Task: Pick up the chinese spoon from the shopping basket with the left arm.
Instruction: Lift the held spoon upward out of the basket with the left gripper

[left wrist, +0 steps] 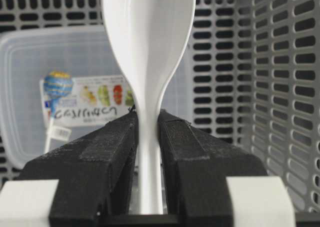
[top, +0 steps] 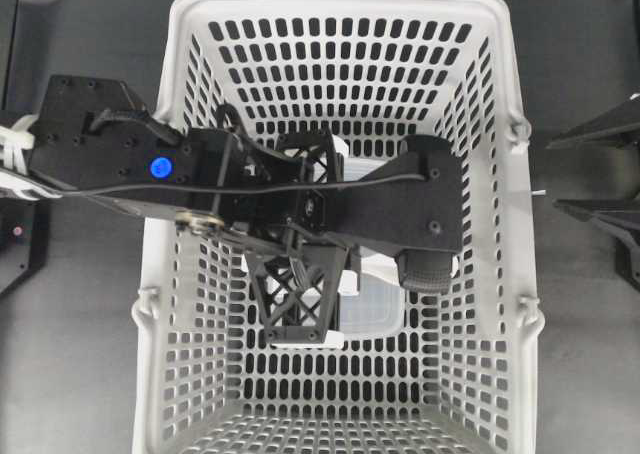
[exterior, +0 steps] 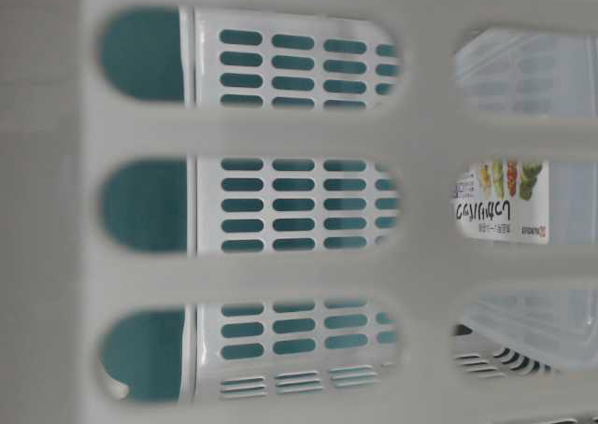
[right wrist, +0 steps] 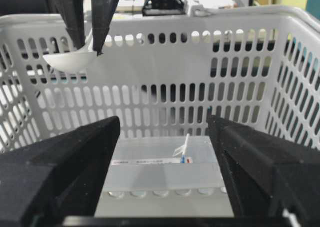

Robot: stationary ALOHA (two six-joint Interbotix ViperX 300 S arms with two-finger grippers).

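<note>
The left arm [top: 250, 189] reaches from the left across the basket [top: 500, 84], its wrist bent down so the left gripper [left wrist: 148, 124] hangs inside the walls. Its fingers [left wrist: 107, 147] are clamped on the handle of the spoon [left wrist: 147, 52], one on each side, with the white bowl sticking out beyond the fingertips. From the right wrist view the spoon hangs up near the basket's rim, well above the floor, touching nothing but the fingers. The right gripper [right wrist: 165, 152] sits outside the basket at the bench's right side, facing the basket, its fingers wide apart and holding nothing. On the basket floor lies a clear lidded container [left wrist: 30, 87], below and behind the spoon. A lollipop [left wrist: 56, 87] with a blue-and-yellow wrapper and a white stick rests on its lid. The container's label [exterior: 500, 204] shows small pictures of vegetables above handwritten-style Japanese script; the finer print under it is too small to read. In the table-level view the basket's slotted wall fills most of the frame.
</note>
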